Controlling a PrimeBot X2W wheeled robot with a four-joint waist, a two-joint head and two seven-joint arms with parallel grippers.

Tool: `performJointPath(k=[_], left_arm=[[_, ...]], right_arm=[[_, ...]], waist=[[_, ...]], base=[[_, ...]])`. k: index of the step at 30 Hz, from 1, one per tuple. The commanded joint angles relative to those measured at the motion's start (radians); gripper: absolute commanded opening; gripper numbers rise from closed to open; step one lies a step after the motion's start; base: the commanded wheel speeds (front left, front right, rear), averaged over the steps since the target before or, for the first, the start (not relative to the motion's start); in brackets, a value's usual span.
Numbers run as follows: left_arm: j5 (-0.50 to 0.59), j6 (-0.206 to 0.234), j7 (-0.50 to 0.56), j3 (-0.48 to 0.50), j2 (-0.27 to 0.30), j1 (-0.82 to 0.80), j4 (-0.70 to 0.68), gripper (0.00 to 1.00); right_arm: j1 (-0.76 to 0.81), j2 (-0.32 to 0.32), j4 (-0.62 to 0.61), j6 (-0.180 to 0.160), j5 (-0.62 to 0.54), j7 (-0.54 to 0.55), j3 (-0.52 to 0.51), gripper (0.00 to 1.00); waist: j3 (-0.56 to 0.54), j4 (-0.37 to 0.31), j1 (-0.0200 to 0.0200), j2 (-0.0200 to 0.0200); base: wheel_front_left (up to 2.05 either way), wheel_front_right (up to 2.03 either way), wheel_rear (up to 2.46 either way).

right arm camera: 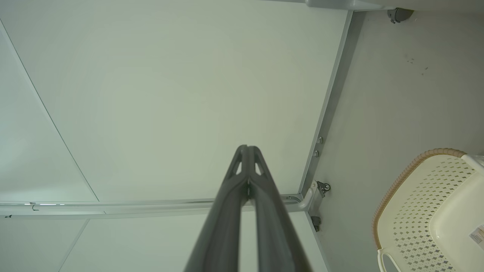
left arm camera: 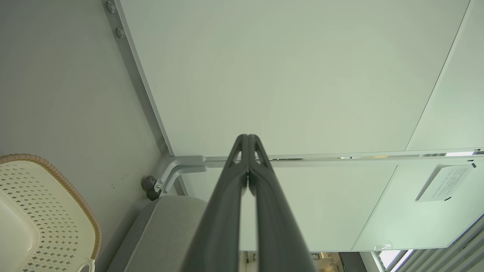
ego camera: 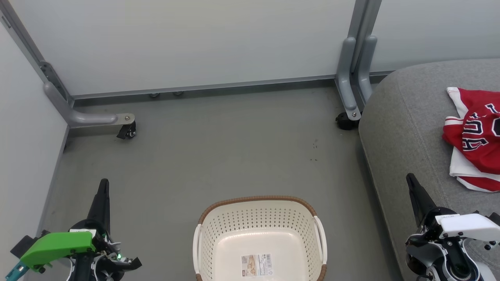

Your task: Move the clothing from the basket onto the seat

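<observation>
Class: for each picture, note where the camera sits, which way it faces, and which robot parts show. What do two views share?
Head view: on the head, facing forward and down at floor, basket, seat and clothing; left claw and right claw show, shut.
Left wrist view: on that wrist, facing along the left claw toward wall panels; basket lower left.
Right wrist view: on that wrist, facing along the right claw toward wall panels; basket lower right.
Shared: all three show the basket.
</observation>
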Motion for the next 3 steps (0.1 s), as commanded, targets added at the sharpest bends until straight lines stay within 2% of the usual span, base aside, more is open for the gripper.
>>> performJointPath(k=[1,3], left_arm=[[0.004,-0.006,0.001,0.003,0.0,-0.011,0.001,0.0],[0.004,-0.006,0.001,0.004,0.0,-0.011,0.001,0.0]], right_arm=[[-0.009,-0.001,0.002,-0.001,-0.004,0.003,-0.003,0.0],[-0.009,-0.001,0.002,-0.001,-0.004,0.004,-0.003,0.0]], waist=[[0.0,0.0,0.0,0.0],[0.0,0.0,0.0,0.0]], base=[[0.0,0.0,0.0],[0.0,0.0,0.0]])
